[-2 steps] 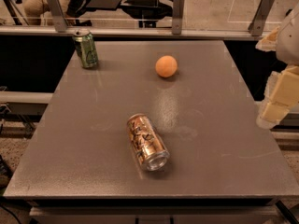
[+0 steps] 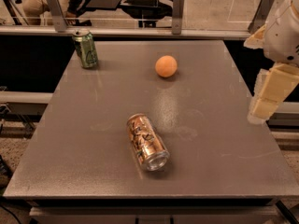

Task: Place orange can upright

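The orange can lies on its side near the front middle of the grey table, its silver end facing the front right. It is copper-orange with dark scribbly markings. My gripper hangs at the right edge of the view, over the table's right edge, well to the right of the can and apart from it. Nothing shows in it.
A green can stands upright at the table's back left corner. An orange ball rests at the back middle. A rail with metal posts runs behind the table.
The gripper has shifted slightly left towards the table. The orange can, green can and ball have not moved.
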Action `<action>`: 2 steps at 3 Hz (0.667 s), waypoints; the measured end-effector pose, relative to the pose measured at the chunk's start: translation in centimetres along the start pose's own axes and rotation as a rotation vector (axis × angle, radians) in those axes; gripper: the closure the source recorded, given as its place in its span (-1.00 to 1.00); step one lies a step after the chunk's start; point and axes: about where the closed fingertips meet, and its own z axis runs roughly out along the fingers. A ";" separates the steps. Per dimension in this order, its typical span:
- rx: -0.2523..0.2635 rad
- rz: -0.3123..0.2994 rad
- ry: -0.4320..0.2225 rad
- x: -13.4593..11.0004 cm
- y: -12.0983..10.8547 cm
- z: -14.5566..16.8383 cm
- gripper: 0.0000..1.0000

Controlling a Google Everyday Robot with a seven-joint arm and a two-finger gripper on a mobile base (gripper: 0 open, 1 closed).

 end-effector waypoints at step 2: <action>-0.024 -0.298 -0.087 -5.7 -1.4 3.0 -1.00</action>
